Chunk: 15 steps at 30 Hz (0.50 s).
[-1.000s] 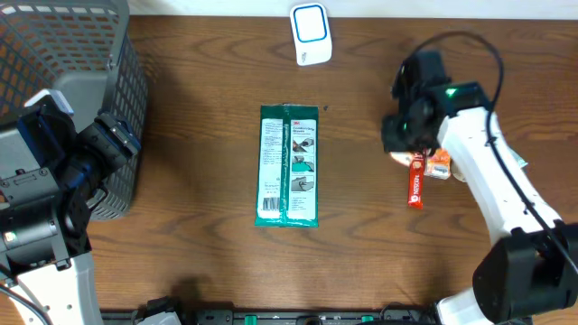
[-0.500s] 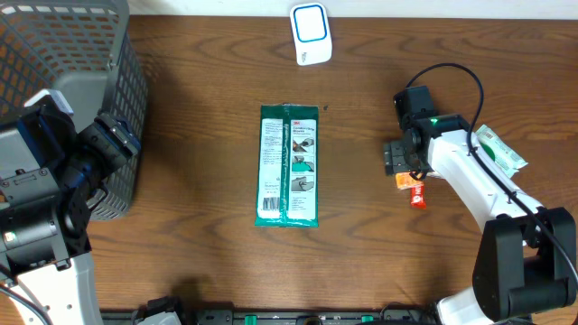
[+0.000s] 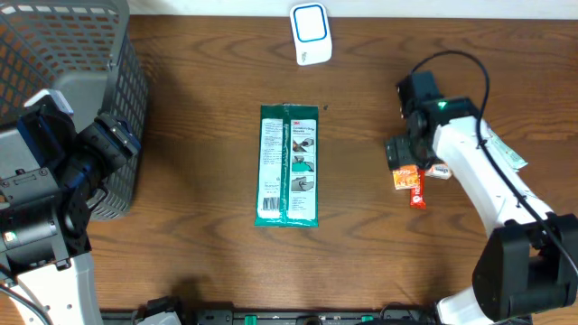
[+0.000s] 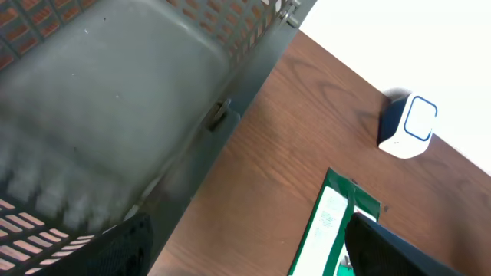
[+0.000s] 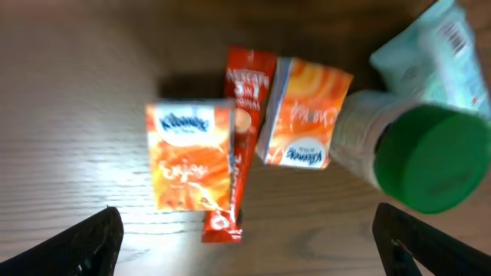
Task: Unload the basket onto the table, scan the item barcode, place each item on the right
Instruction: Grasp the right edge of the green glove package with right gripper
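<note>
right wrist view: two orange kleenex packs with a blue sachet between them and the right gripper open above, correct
Not quite. The sachet between the left Kleenex pack and the right Kleenex pack is red, not blue, as the right wrist view shows. Both packs are orange and the right gripper is open above them.

A second ago the right claw (image 5: 247,244) was clamped; it has since sprung wide, its fingers far apart with nothing between them. The small orange plastic tissue pack (image 3: 404,179), then mostly hidden beneath the claw, now lies in full view on the brown wooden table (image 3: 199,226), touching the left edge of the long red sachet (image 3: 416,198). The white right arm (image 3: 470,158) has shifted slightly above them.
</note>
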Each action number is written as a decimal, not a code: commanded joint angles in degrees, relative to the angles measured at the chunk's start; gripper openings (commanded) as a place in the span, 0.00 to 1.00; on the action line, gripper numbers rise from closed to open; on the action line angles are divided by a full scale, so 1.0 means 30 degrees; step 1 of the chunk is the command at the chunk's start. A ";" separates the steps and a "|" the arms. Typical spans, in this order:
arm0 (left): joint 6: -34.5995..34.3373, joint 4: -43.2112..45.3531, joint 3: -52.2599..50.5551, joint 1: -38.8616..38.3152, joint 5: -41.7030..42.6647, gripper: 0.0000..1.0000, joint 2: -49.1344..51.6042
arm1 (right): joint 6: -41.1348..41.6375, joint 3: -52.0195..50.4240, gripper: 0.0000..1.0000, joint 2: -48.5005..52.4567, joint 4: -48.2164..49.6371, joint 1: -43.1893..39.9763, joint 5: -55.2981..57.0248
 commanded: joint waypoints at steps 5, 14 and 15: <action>0.0386 -0.0058 0.0321 0.0066 -0.0168 0.80 -0.0015 | -0.0612 0.1246 0.99 -0.0007 0.1392 -0.0131 -1.0061; 0.0386 -0.0066 0.0321 0.0066 -0.0168 0.80 -0.0015 | -0.1137 -0.1814 0.96 0.0007 0.5078 0.0692 -1.6662; 0.0386 -0.0058 0.0321 0.0066 -0.0168 0.80 -0.0015 | -0.0860 -0.2412 0.95 0.0007 0.5843 0.0758 -1.6874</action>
